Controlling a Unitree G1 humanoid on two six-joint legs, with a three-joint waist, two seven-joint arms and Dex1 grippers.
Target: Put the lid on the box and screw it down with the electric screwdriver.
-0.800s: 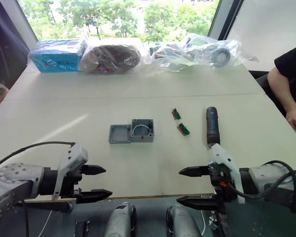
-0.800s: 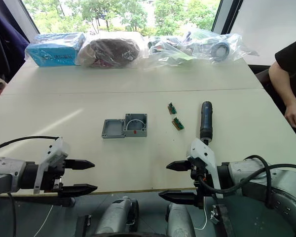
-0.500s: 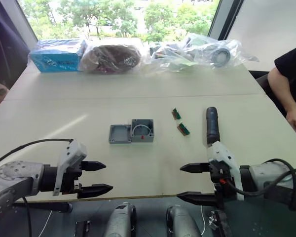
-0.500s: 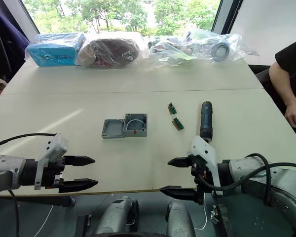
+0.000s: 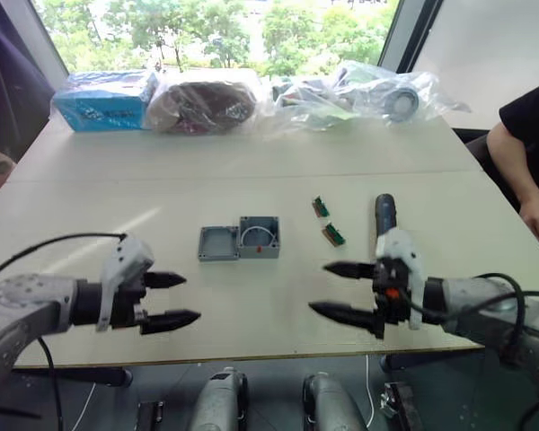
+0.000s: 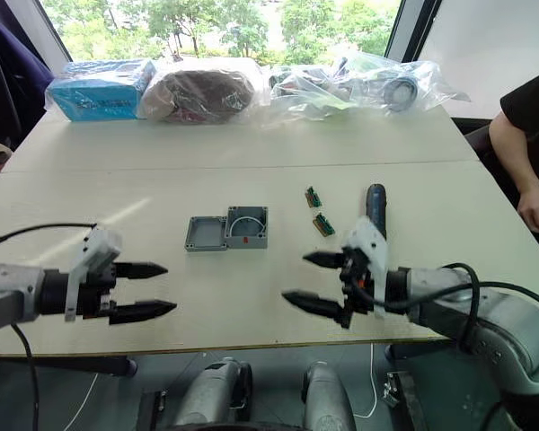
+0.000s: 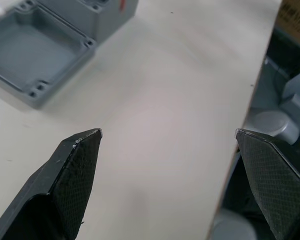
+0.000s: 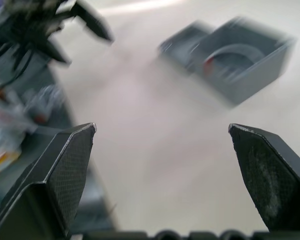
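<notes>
The lid [image 5: 218, 243] is lying rim-up, touching the box [image 5: 260, 237] mid-table [image 5: 251, 162], handy for capping; the electric screwdriver [image 5: 384, 215] is lying near the right claw [image 5: 343, 288]. Both claws are gaping wide and carrying nothing, the left claw [image 5: 167, 299] hovering short of the lid.

Grey arms, white wrist housings, black cables, black textured jaws.

A pale table [image 5: 251, 180] stands before a big window [image 5: 216, 27] with green trees outside; daylight streaks its top. Plastic-wrapped bundles [image 5: 359, 94] line the table's far edge.
</notes>
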